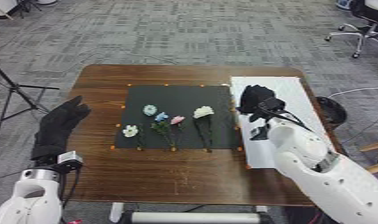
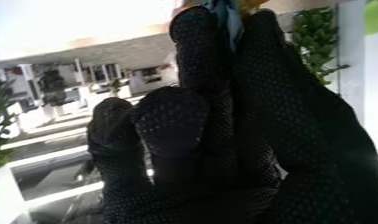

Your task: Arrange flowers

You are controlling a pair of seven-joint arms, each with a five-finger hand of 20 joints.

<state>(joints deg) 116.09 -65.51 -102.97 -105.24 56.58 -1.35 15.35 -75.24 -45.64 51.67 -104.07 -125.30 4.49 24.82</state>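
Five cut flowers lie on a black mat (image 1: pixel 190 92) in the head view: a white one (image 1: pixel 130 131) at the left, a pale blue one (image 1: pixel 150 109), a blue one (image 1: pixel 161 116), a pink one (image 1: pixel 177 120), and a larger white one (image 1: pixel 204 112) at the right. My right hand (image 1: pixel 256 98) is over the white sheet, right of the mat. In the right wrist view, beside the black glove of my right hand (image 2: pixel 248 145), is a narrow blue thing (image 2: pixel 232 25); whether it is held is unclear. My left hand (image 1: pixel 61 122) is open at the table's left edge.
The white sheet (image 1: pixel 279 90) covers the right part of the brown table (image 1: pixel 168 177). Small orange markers line the mat's edges. A dark round bin (image 1: pixel 332 111) stands beyond the table's right edge, and a black tripod (image 1: pixel 21 92) is left of the table.
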